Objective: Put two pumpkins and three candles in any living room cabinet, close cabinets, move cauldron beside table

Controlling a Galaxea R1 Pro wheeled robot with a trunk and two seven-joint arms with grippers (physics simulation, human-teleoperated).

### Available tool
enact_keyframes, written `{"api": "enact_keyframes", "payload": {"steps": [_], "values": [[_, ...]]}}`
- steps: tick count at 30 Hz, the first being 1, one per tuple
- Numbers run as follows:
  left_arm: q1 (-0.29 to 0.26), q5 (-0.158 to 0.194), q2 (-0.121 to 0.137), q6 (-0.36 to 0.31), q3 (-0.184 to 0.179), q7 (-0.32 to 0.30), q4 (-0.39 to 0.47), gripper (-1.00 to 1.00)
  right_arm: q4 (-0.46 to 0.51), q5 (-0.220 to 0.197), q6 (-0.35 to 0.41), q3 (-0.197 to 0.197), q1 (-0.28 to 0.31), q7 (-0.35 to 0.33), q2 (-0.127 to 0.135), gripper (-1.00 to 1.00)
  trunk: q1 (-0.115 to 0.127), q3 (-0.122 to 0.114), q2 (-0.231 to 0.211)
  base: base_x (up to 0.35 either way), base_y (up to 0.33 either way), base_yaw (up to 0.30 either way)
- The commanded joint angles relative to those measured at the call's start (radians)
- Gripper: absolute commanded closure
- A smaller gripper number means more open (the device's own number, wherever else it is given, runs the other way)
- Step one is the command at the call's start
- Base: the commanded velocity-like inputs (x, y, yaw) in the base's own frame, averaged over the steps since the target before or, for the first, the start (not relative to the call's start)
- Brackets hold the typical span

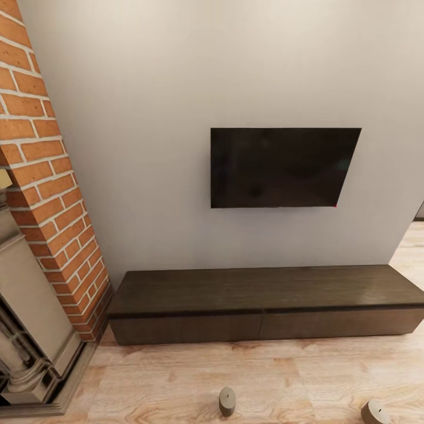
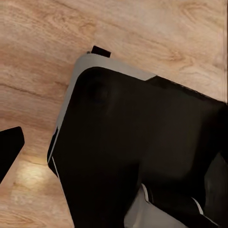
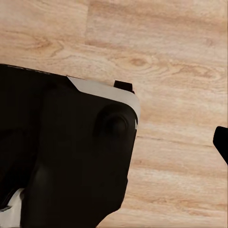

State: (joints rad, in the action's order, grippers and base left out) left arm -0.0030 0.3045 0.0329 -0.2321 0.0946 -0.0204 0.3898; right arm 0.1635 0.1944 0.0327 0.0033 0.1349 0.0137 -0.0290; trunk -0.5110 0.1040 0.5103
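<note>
At the left stands a brick fireplace (image 1: 50,194). To its right, against the far wall, the cabinet (image 1: 265,306) runs long and low under a dark TV (image 1: 281,168), both drawer fronts flush, so nothing seems stowed yet. On the near wooden floor (image 1: 176,377), 2 candles lie loose: 1 upright candle (image 1: 227,401) near the middle and 1 upright candle (image 1: 373,411) at the right edge. I judge the task barely begun. Both wrist views look down past the robot's dark body at floor; how either arm's jaws stand I cannot tell.
</note>
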Motion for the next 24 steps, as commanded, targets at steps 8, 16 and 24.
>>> {"api": "enact_keyframes", "payload": {"steps": [8,16,24], "values": [[0.0,0.008,-0.002,-0.052,0.005,0.0,0.146,-1.0,0.003,0.007,0.197,0.0,0.148,-0.001,-0.044,-1.0,0.0,0.002,0.002,0.0,0.0,0.0],[0.0,0.008,-0.001,-0.197,0.032,0.0,0.349,-1.0,0.003,0.008,0.281,0.0,0.264,-0.001,-0.103,-1.0,0.0,0.002,0.002,0.0,0.0,0.0],[-0.001,0.007,-0.002,-0.401,0.074,0.003,0.588,-1.0,0.004,0.004,0.296,0.0,0.38,-0.003,-0.124,-1.0,0.0,0.002,0.002,0.0,0.0,0.0]]}}
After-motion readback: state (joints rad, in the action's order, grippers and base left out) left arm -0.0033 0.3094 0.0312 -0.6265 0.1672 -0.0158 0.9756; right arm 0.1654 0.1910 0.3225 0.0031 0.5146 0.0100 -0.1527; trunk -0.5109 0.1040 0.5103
